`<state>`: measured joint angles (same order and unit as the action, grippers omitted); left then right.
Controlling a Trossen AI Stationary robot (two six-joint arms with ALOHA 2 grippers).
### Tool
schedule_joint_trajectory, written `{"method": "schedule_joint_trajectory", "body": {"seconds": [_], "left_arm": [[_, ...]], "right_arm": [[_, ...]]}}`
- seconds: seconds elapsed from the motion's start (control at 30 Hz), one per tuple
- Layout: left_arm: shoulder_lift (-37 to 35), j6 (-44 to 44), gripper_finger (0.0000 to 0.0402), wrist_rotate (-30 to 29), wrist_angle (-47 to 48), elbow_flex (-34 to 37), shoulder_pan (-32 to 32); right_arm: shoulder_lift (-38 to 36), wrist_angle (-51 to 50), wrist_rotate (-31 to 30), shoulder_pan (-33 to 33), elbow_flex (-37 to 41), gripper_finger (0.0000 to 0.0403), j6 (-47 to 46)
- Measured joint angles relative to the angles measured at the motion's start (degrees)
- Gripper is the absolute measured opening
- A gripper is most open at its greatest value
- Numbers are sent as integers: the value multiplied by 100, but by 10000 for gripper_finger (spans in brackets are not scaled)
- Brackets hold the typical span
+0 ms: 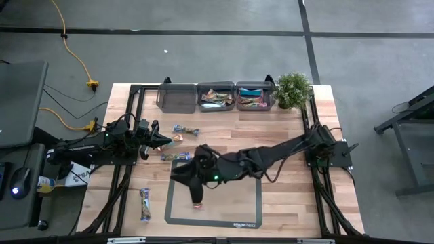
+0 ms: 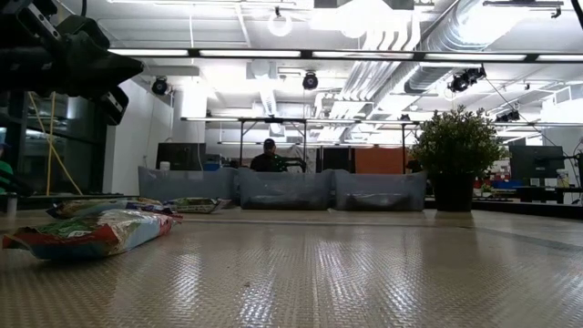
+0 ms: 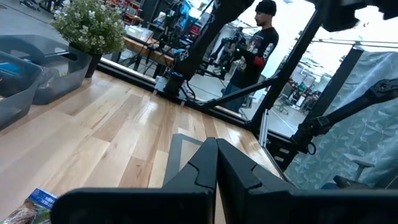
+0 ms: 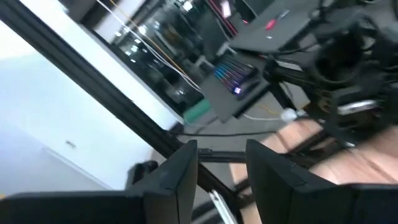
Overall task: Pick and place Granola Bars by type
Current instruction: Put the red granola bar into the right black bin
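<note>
My right gripper (image 1: 195, 196) hangs open and level above the dark mat (image 1: 230, 210), nothing between its fingers (image 4: 186, 168). Under it lies a red-orange granola bar (image 2: 91, 232) flat on the mat; from above only its end (image 1: 197, 205) shows. More bars lie on the wood: one blue (image 1: 185, 130), one beside the arm (image 1: 173, 156), one near the left front (image 1: 144, 203). My left gripper (image 1: 166, 140) waits shut at the table's left, its fingers (image 3: 205, 165) pressed together.
Three grey bins stand in a row at the far edge: the left one (image 1: 176, 97) shows no bars, the middle (image 1: 217, 98) and right (image 1: 254, 98) hold some. A potted plant (image 1: 293, 89) stands to their right. A person (image 3: 258, 43) is beyond the table.
</note>
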<state>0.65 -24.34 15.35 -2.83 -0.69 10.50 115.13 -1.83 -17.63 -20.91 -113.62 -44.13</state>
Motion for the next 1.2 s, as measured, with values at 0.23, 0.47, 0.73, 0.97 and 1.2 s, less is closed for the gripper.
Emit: {"method": "schedule_joint_trajectory", "body": {"seconds": [0.23, 0.47, 0.73, 0.97, 1.2], "left_arm": [[0, 0, 1, 0, -2, 0, 0], [0, 0, 1, 0, -1, 0, -1], [20, 0, 1, 2, -14, 0, 0], [32, 0, 1, -48, -2, 0, -2], [34, 0, 1, -51, 1, 0, -2]], "right_arm": [[509, 837, 84, -32, 2, 118, -196], [1340, 1174, 241, 19, -461, 118, -334], [2421, 1275, 1100, 275, -1409, 118, -885], [2309, 154, 1380, 239, -1917, 117, -315], [2269, -1998, 1015, 355, -2092, 116, -1570]]}}
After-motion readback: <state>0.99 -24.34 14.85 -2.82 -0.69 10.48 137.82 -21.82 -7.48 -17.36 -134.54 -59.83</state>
